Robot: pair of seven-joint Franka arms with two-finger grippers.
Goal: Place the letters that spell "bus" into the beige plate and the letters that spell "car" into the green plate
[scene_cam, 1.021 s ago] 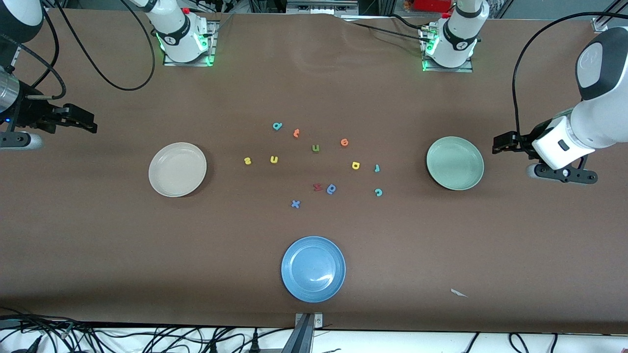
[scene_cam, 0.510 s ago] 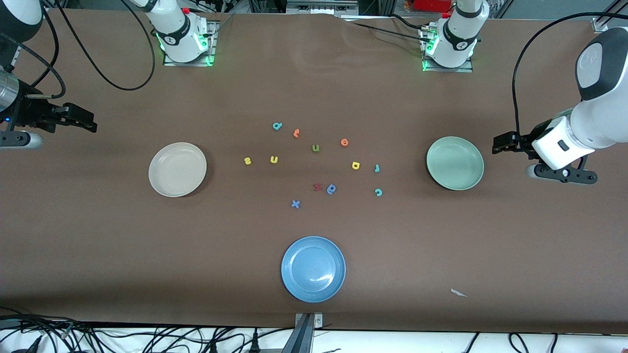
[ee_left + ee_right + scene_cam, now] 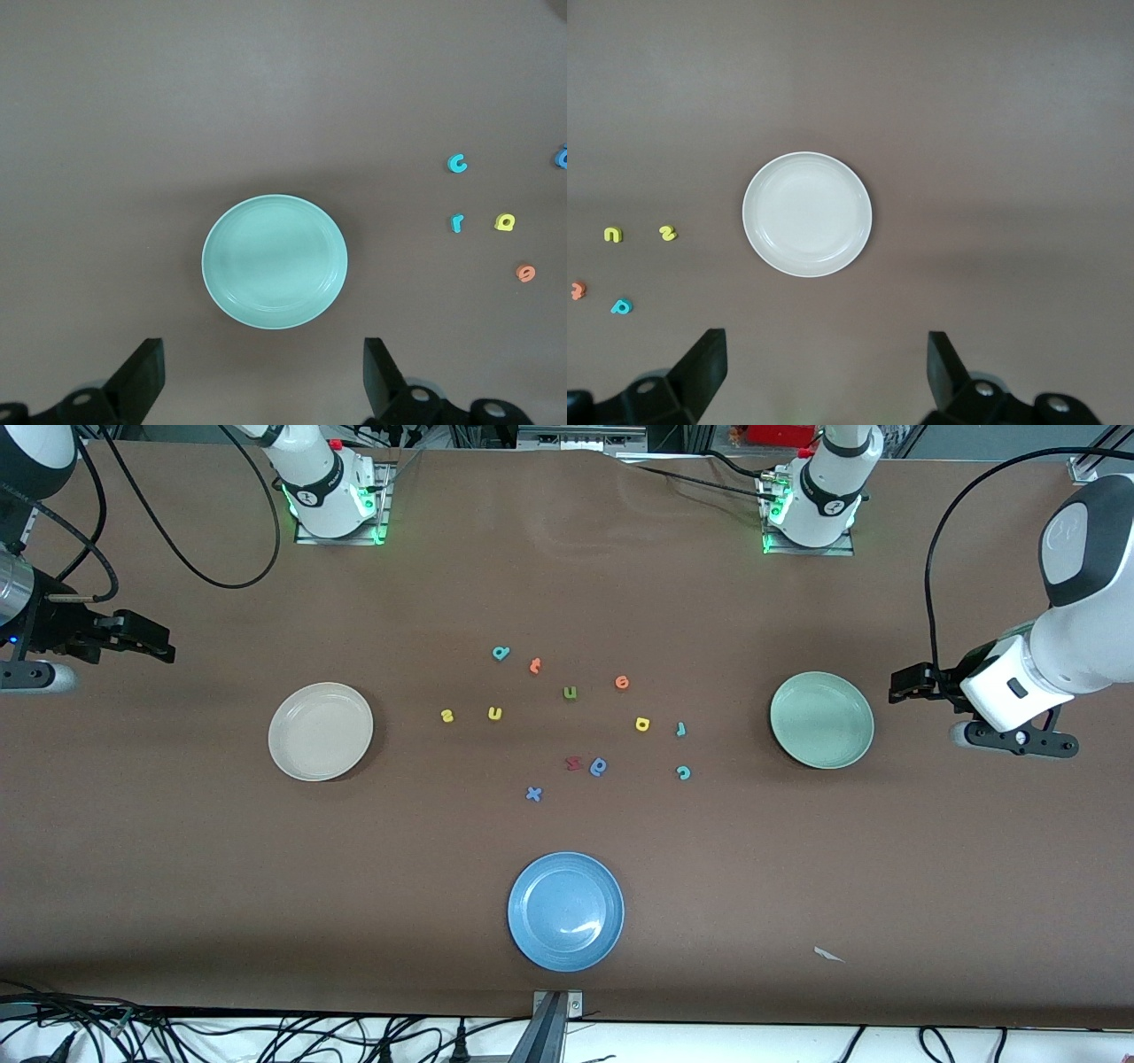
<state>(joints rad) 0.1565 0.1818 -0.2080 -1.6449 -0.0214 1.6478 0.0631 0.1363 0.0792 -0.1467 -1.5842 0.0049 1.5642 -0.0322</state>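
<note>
Nothing moved; blue plate [image 3: 565, 911] near letters [image 3: 574, 722].

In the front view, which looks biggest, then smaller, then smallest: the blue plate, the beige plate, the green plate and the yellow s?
1. blue plate: looks largest, though it lies nearest the camera, so that may only be nearness.
2. beige plate and green plate: look alike.
3. yellow s: tiny by far.
</note>
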